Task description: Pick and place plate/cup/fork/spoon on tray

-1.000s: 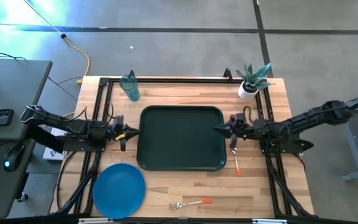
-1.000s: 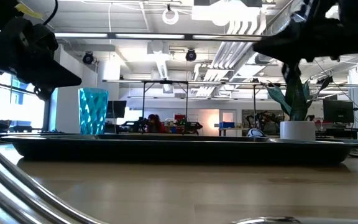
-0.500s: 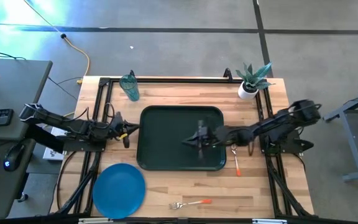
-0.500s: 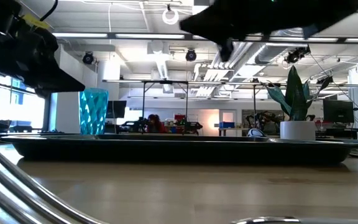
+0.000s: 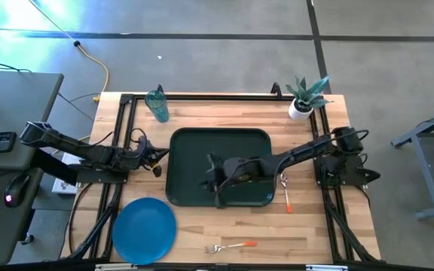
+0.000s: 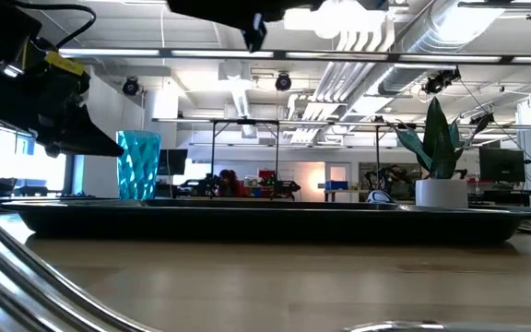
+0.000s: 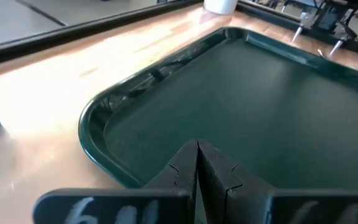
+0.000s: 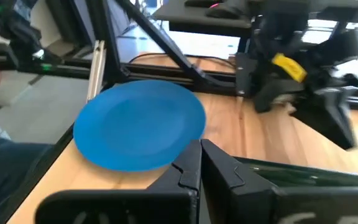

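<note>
Nearest you on the counter (image 5: 202,226) sit the fork (image 5: 230,245) and the blue plate (image 5: 144,220), both off the tray (image 5: 194,150). Your right gripper (image 5: 215,181) hangs over the tray's near-left part, jaws closed on nothing. The spoon (image 5: 285,193) lies just right of the tray. Left gripper (image 5: 154,161) waits beside the tray's left rim, jaws closed too. The cup (image 5: 157,105) stands at the far-left edge.

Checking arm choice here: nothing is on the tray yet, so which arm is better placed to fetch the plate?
Probably the right. Its gripper reaches across the tray towards the plate, which shows in its wrist view. The left gripper waits shut at the tray's left rim, facing away from the plate.
</note>
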Robot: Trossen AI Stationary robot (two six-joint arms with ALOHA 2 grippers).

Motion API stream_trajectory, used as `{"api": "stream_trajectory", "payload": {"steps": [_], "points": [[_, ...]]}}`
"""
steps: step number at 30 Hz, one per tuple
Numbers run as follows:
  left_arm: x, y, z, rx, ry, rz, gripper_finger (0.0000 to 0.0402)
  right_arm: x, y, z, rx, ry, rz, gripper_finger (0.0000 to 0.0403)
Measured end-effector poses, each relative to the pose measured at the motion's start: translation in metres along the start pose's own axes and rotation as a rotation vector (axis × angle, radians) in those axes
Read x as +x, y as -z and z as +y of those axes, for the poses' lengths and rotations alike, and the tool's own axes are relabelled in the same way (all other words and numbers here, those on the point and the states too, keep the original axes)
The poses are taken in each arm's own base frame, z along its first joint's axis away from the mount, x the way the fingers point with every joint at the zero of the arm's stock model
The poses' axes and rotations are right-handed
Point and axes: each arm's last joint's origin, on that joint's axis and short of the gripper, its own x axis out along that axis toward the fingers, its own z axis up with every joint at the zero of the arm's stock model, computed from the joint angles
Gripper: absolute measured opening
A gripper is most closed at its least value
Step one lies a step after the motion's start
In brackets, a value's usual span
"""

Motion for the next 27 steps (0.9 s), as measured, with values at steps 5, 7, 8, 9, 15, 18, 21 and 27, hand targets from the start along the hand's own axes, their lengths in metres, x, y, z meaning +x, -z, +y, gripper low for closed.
{"api": "stream_trajectory", "payload": {"steps": [5, 7, 8, 9, 15, 18, 21, 27], "points": [[0.001, 0.0, -0.001, -0.025, -0.001, 0.002, 0.0003, 0.015, 0.001, 0.01, -0.039, 0.027, 0.031, 0.0], [0.001, 0.0, -0.001, -0.035, 0.002, -0.003, 0.0003, 0.017, 0.001, 0.014, -0.054, 0.023, 0.033, 0.0], [0.001, 0.0, -0.001, -0.031, 0.002, -0.004, 0.0003, 0.017, 0.001, 0.018, -0.061, 0.012, 0.033, 0.0], [0.001, -0.001, -0.001, -0.018, 0.004, -0.006, 0.0003, 0.016, 0.001, 0.021, -0.065, -0.006, 0.029, 0.0], [0.001, -0.004, -0.004, 0.074, 0.05, -0.023, 0.0003, 0.02, 0.002, 0.035, 0.092, -0.031, 0.005, 0.0], [0.001, -0.007, -0.007, 0.114, 0.1, -0.046, 0.0003, 0.031, 0.016, 0.037, 0.215, -0.02, 0.015, 0.0], [0.0, -0.012, -0.011, 0.128, 0.166, -0.08, 0.0003, 0.044, 0.034, 0.039, 0.33, -0.018, 0.039, 0.0], [-0.002, -0.013, -0.017, 0.146, 0.365, -0.047, 0.0003, 0.058, 0.057, 0.05, 0.573, 0.003, 0.066, 0.0]]}}
